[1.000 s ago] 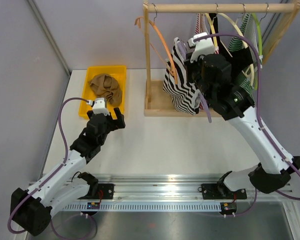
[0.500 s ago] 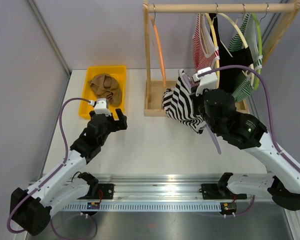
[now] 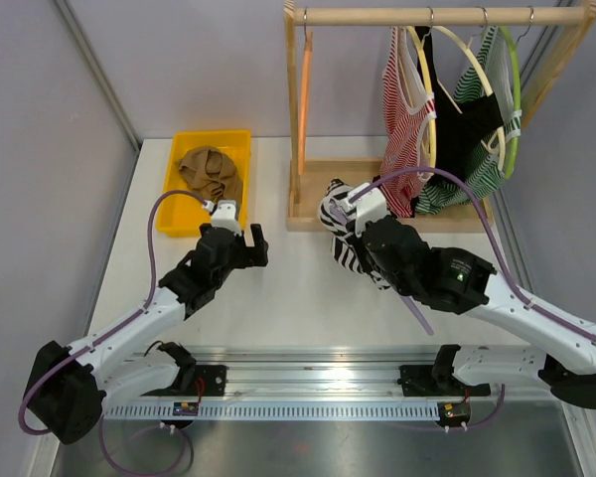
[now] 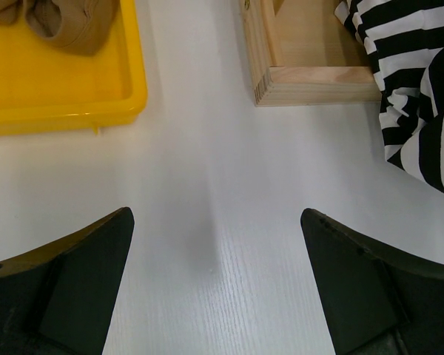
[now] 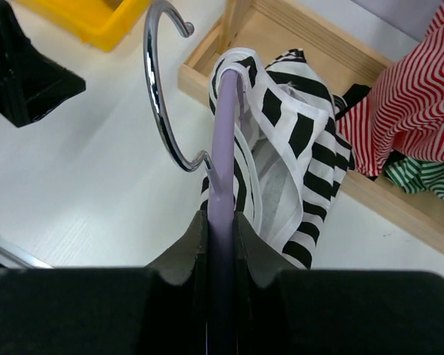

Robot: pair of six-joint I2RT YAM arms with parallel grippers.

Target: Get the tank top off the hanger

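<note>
The black-and-white striped tank top [image 5: 296, 133] hangs bunched on a purple hanger [image 5: 223, 126] with a metal hook [image 5: 157, 96]. My right gripper [image 5: 220, 218] is shut on the hanger's purple bar, just below the hook. In the top view the tank top [image 3: 340, 237] sits over the table, in front of the rack base, with my right gripper [image 3: 356, 225] against it. My left gripper [image 3: 246, 238] is open and holds nothing, a short way left of the garment. In the left wrist view the left gripper [image 4: 216, 222] faces bare table, and the tank top [image 4: 422, 111] shows at the right edge.
A yellow tray [image 3: 184, 217] at the back left holds a brown cloth [image 3: 211, 171]. The wooden rack [image 3: 437, 17] carries an empty orange hanger [image 3: 304, 89], a red striped top [image 3: 402, 109] and a green striped top [image 3: 477, 174]. Its base [image 3: 318, 204] lies just behind the tank top.
My right arm has taken the hanger with the tank top off the rail, down and away from the rack. My left gripper has shifted right, toward it.
</note>
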